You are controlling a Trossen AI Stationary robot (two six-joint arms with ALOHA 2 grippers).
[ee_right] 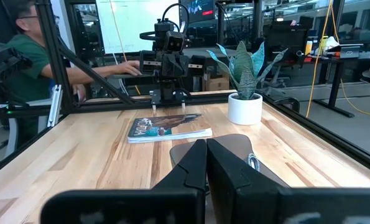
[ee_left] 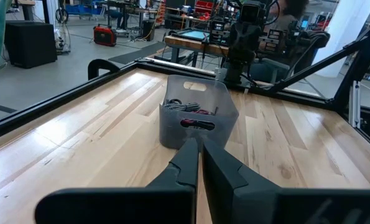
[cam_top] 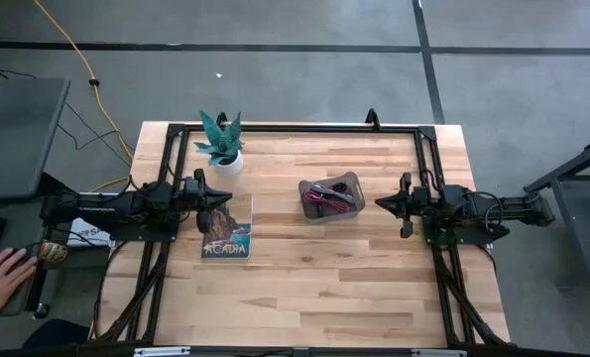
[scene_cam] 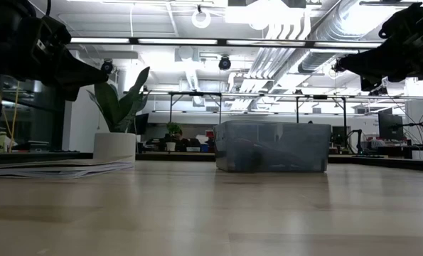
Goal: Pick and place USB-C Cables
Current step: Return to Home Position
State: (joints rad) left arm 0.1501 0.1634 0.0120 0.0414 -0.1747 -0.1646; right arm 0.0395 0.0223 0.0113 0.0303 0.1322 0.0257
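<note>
Cables binned, so arms look parked.
Cables (cam_top: 326, 195) fill the mid-frame bin (ee_left: 172, 130); left pincer (cam_top: 225, 199) and right pincer (cam_top: 378, 203) flank it, shut and empty.

Bin (cam_top: 331, 198), potted plant (cam_top: 222, 147) and book (cam_top: 226, 230) stand as obstacles; the table (cam_top: 324, 297) in front lies open.

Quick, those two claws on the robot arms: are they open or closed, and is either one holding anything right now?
Left gripper: shut, holding nothing.
Right gripper: shut, holding nothing.
</note>
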